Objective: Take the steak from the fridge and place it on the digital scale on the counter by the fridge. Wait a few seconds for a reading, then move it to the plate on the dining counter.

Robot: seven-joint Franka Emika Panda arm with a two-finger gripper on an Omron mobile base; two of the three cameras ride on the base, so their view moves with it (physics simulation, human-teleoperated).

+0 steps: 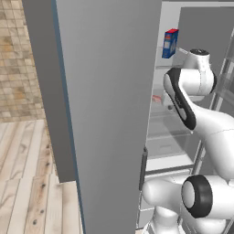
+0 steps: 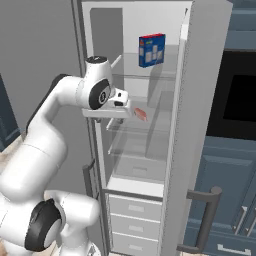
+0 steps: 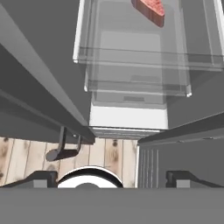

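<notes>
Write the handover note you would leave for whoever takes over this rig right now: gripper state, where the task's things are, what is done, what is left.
Gripper: empty, jaws apart, at the fridge's open front, short of the shelves.
Steak: lies on a glass shelf inside the fridge, ahead of the hand, untouched. A blue box stands on the shelf above.
Done: fridge doors open, arm raised to the steak's shelf level.
Left: reach in, grasp the steak, set it on the digital scale, wait for a reading, then move it to the plate on the dining counter.
</notes>
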